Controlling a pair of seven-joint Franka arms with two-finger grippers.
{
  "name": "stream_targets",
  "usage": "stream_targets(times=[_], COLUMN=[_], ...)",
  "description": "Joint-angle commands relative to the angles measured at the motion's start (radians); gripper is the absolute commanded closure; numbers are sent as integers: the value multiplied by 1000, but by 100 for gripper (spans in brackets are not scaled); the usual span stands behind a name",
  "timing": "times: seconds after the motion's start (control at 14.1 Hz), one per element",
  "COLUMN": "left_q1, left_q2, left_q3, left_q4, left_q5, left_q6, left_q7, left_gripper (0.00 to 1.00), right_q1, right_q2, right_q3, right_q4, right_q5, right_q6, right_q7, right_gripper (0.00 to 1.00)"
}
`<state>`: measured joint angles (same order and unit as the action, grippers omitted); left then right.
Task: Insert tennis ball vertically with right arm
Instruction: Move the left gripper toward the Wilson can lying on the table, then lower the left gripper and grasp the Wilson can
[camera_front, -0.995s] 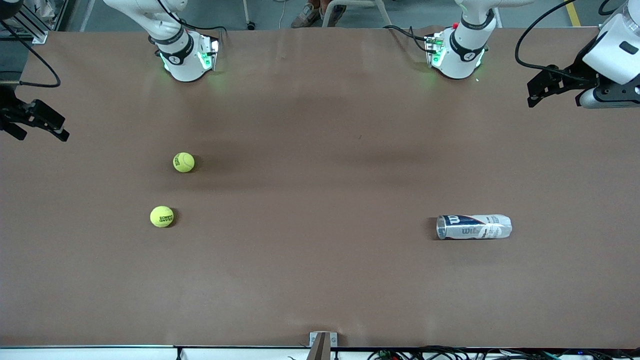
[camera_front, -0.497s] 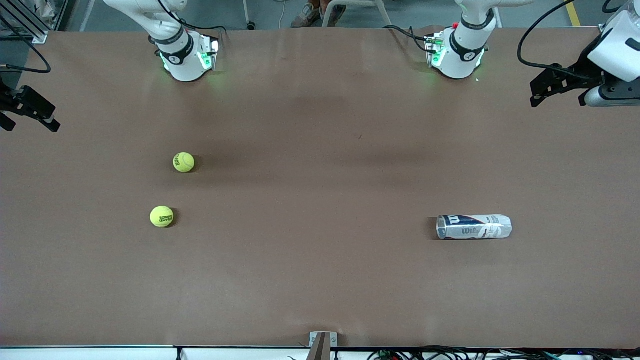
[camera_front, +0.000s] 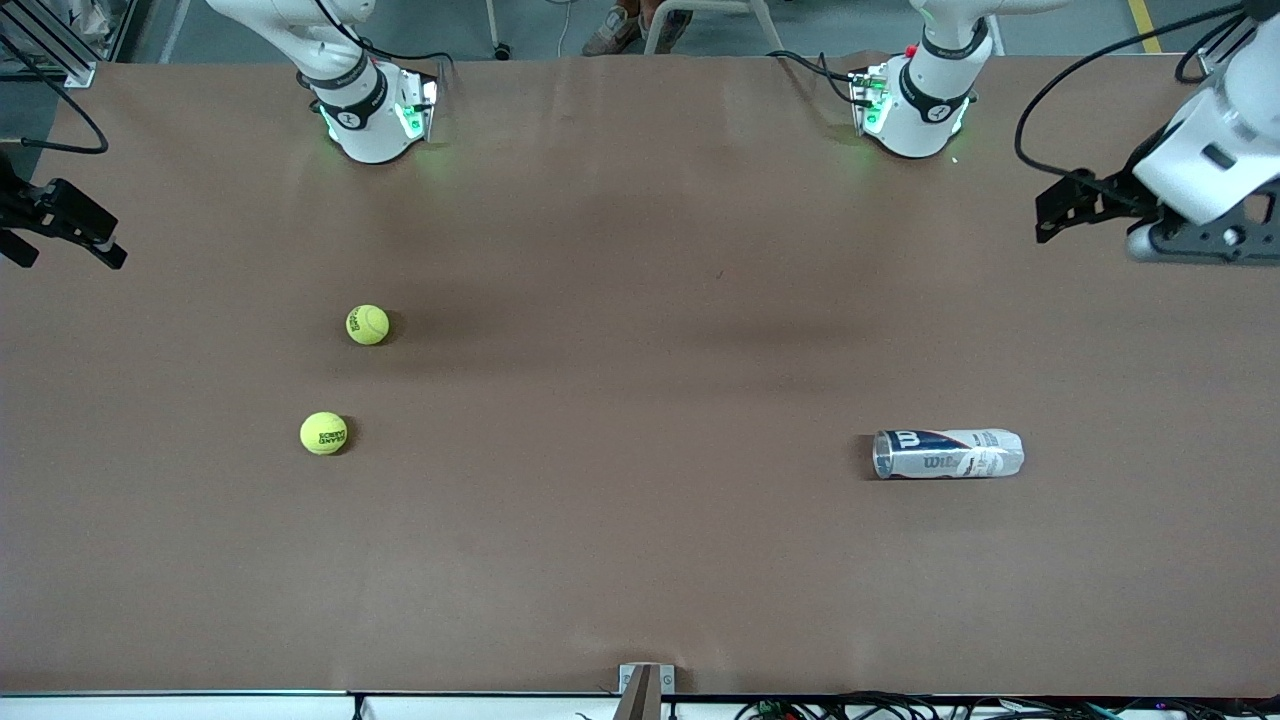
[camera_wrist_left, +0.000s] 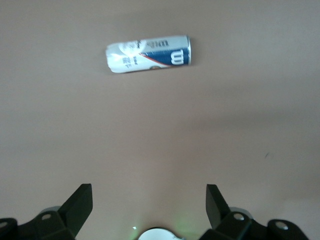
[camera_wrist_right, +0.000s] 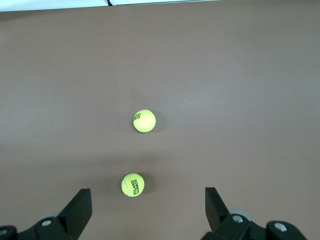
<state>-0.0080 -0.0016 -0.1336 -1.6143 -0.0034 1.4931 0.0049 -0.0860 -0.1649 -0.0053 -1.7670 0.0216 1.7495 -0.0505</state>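
Approach step: right gripper (camera_front: 60, 222) spread, empty, over desk (camera_front: 640, 560) edge; next, descend onto a tennis ball (camera_front: 367, 324); can (camera_front: 948, 453) lay sideways.

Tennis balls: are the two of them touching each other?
Apart. The front view shows bare table between the tennis ball nearer the right arm's base and the other tennis ball; the right wrist view shows the same gap.

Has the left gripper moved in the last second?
Yes. The left gripper has drifted toward the right arm's end, judged against the left arm's base; can unmoved.
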Motion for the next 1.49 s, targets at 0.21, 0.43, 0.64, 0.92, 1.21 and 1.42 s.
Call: stream_targets(times=[0.21, 0.43, 0.64, 0.92, 1.21, 1.42], left_q1=[-12, -33, -67, -52, -66, -61], left_q2=[64, 167, 302, 446, 527, 584], left_q3=[-6, -20, -23, -24, -26, -27], left_q4=[-174, -174, -148, -119, -111, -118], left_q5=[6, 31, 227, 322, 575, 671], left_q6=[156, 197, 278, 476, 619, 739], left_q7=[180, 318, 441, 807, 848, 889], left_gripper=[0, 0, 0, 0, 0, 0], right_q1=[-1, -1, -4, -3, -4, -4], right_q2=[33, 35, 38, 39, 44, 44], right_q3=[5, 5, 5, 5, 5, 5], right_q4=[9, 9, 9, 9, 9, 9], right_q5=[-19, -19, -19, -19, -19, -19], right_q6=[-11, -16, -19, -18, -19, -19], right_q7=[-5, 1, 3, 4, 4, 6], right_gripper=[0, 0, 0, 0, 0, 0])
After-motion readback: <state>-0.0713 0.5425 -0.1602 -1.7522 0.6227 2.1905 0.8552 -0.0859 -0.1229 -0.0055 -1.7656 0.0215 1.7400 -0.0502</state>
